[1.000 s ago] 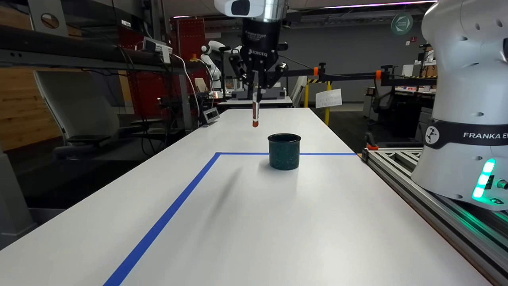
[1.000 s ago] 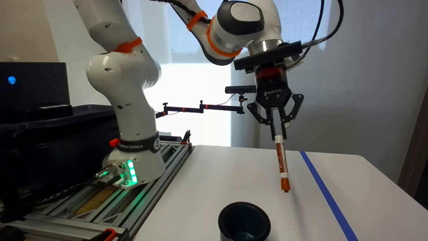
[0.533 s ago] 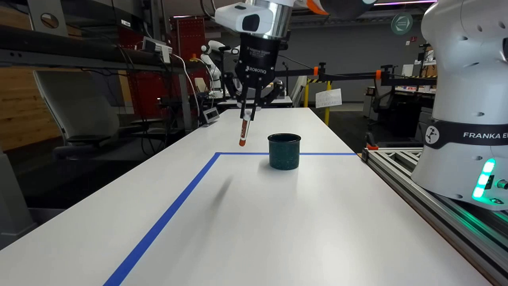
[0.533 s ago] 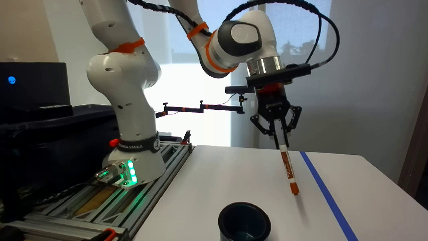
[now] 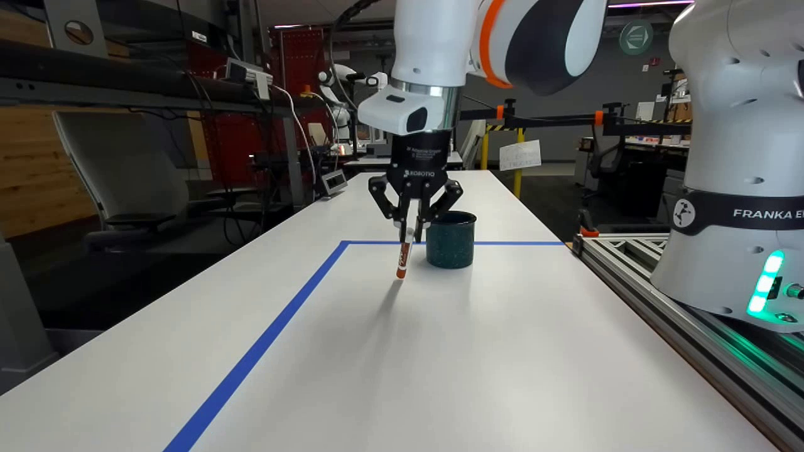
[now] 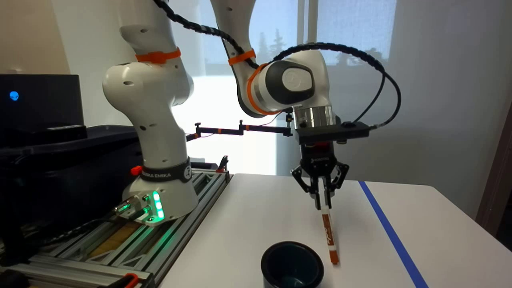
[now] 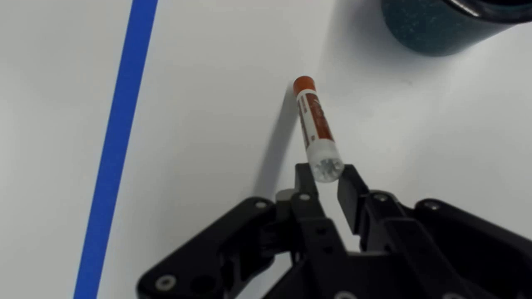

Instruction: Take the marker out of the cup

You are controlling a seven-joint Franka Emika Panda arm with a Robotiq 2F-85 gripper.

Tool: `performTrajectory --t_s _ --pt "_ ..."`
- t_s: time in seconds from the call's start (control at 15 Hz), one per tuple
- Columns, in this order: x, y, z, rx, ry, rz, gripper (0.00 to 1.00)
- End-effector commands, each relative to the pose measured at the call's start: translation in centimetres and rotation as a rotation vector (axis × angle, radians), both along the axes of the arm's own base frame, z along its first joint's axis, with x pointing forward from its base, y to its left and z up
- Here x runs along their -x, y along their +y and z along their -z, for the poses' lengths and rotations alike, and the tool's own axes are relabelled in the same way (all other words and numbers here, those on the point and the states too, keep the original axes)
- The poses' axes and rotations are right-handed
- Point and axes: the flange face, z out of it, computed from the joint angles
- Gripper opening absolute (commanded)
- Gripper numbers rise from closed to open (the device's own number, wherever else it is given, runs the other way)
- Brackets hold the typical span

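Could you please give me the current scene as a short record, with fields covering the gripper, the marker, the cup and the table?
gripper: shut on the white end of the marker
marker place: outside the cup, beside and apart from it
marker pose: slightly tilted, orange-brown end down
marker touching table: cannot be told
cup: dark teal, standing upright
table: white, marked with blue lines
task status: marker out, not yet released

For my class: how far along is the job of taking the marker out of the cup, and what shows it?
Done: the marker is out of the cup, beside it in all three views.
In hand: the gripper holds the marker's white end, orange end down near the table.
Left: likely setting it down and opening the gripper, now closed on it; table contact is unclear.
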Motion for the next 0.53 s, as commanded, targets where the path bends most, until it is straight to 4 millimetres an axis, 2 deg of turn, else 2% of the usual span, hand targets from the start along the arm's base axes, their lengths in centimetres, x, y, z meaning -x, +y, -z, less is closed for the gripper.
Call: performTrajectory --t_s 0.0,0.47 --pt "0.6 -0.3 2.5 -0.015 0.040 -0.048 0.05" --pt "1.8 0.0 6.0 -0.039 0.123 -0.044 0.05"
